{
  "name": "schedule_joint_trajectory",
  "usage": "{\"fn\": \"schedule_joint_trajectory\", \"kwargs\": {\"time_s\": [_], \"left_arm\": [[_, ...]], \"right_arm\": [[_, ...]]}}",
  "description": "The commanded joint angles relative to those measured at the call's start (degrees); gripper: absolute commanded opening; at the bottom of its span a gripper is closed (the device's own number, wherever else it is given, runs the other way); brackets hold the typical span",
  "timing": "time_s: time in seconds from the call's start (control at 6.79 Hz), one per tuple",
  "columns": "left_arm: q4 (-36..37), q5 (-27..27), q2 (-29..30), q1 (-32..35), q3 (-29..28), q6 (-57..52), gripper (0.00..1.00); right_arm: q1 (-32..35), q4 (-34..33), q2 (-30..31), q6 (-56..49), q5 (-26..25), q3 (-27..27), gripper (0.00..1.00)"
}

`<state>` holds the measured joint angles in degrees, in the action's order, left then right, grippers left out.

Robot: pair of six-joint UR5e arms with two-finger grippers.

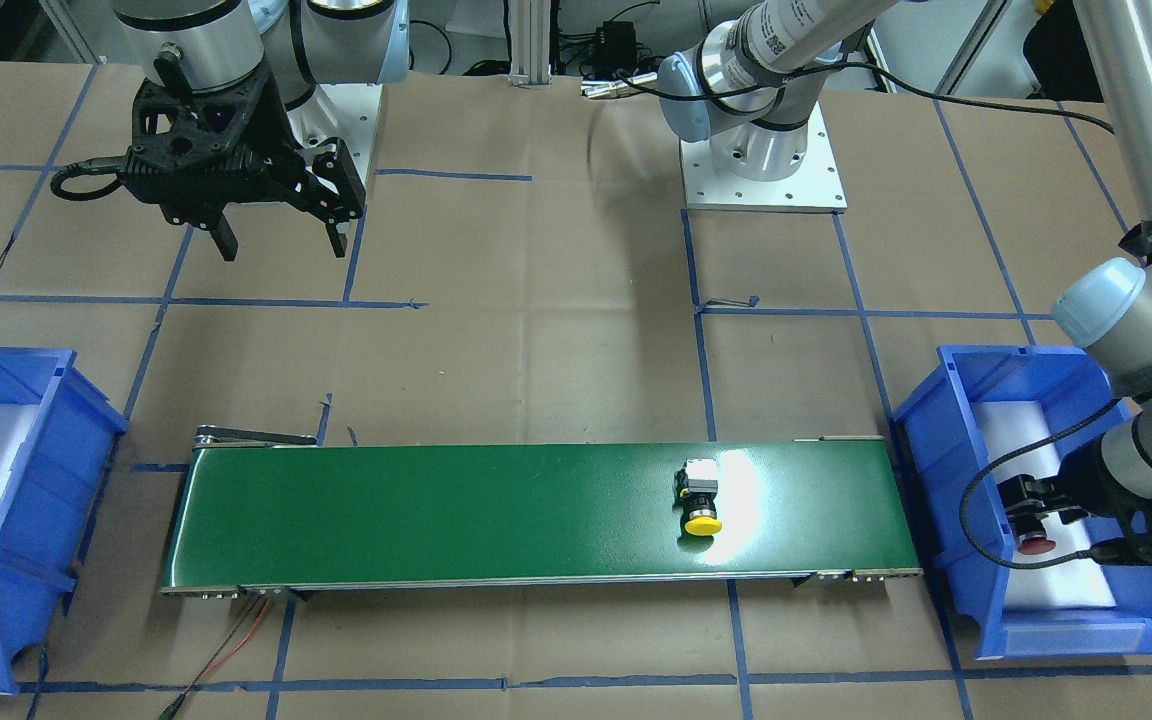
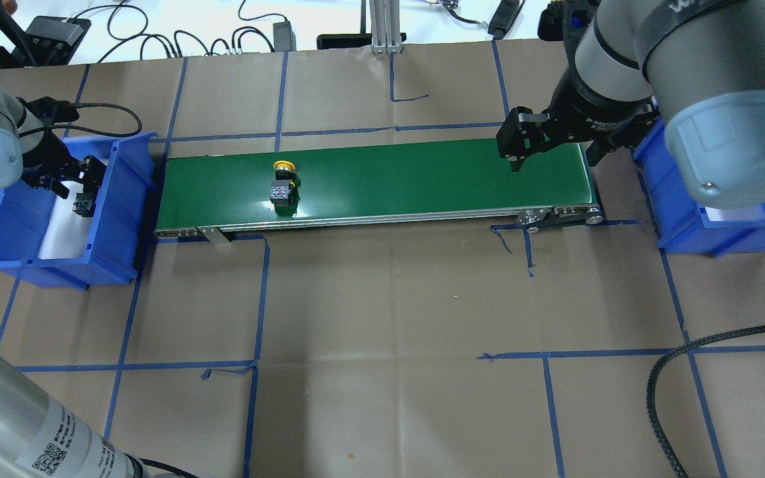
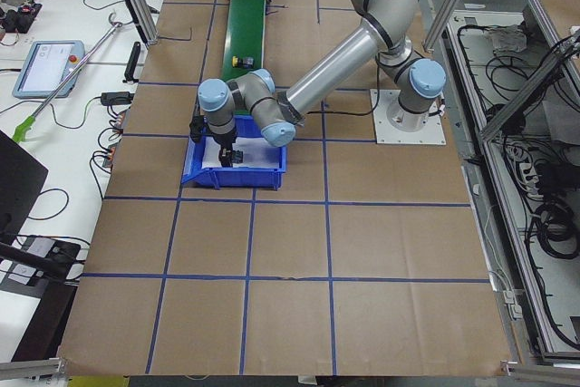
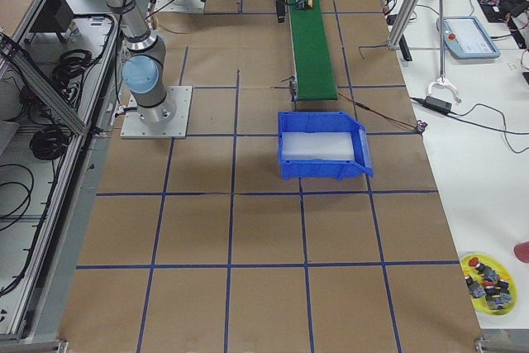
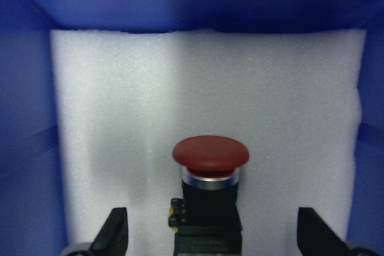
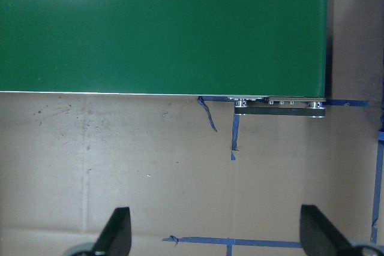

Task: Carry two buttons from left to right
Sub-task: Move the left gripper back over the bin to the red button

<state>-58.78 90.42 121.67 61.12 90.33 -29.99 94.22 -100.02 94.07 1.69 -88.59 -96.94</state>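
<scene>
The yellow-capped button (image 1: 701,502) lies on its side on the green conveyor belt (image 1: 436,515); it also shows in the overhead view (image 2: 283,183). The red-capped button (image 5: 210,159) lies on white foam inside the blue bin (image 1: 936,425) at the belt's left end and also shows in the front view (image 1: 1037,544). My left gripper (image 5: 213,238) is down in that bin, open, with one finger on each side of the red button's black body and a gap to both. My right gripper (image 1: 281,238) is open and empty, held above the table beside the belt's right end (image 6: 300,34).
A second blue bin (image 1: 46,430) with a white foam floor stands past the belt's right end. Red and black wires (image 1: 236,640) trail from the belt's corner. Blue tape lines cross the brown table cover (image 2: 389,299).
</scene>
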Motion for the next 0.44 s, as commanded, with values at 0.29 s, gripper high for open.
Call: {"fn": "schedule_joint_trajectory", "kwargs": {"time_s": [0.29], "left_arm": [[0.2, -0.4, 0.9, 0.1, 0.0, 0.1, 0.87]], "right_arm": [[0.0, 0.0, -0.1, 0.0, 0.0, 0.0, 1.00]]}}
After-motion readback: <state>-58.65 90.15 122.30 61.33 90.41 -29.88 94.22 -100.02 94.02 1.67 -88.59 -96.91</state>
